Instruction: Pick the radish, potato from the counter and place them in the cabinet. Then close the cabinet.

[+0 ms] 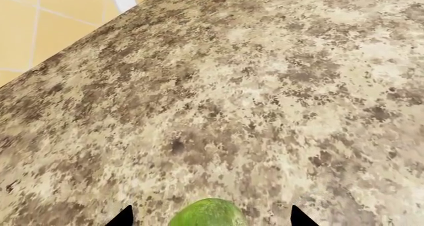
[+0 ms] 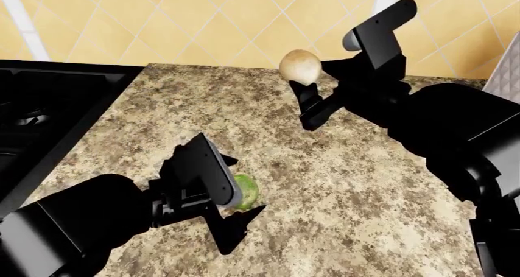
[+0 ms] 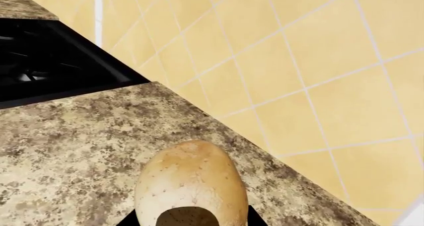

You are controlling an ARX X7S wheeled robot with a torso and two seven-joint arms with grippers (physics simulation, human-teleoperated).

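Left gripper (image 2: 231, 213): low over the counter (image 2: 357, 185), jaws spread to either side of the radish (image 2: 246, 190); whether the pads touch it cannot be told
Radish: light green, resting on the counter near its front, between the left fingertips (image 1: 123, 217) in the left wrist view
Right gripper (image 2: 307, 100): raised above the back of the counter, clamped on the potato (image 2: 300, 66)
Potato: pale tan, lifted clear of the stone, seen against the yellow tiled wall (image 2: 203, 21); fills the near part of the right wrist view (image 3: 190, 184)
Stove top (image 2: 49, 106): black, adjoining the counter on the robot's left
Cabinet: cannot be made out for certain in any view
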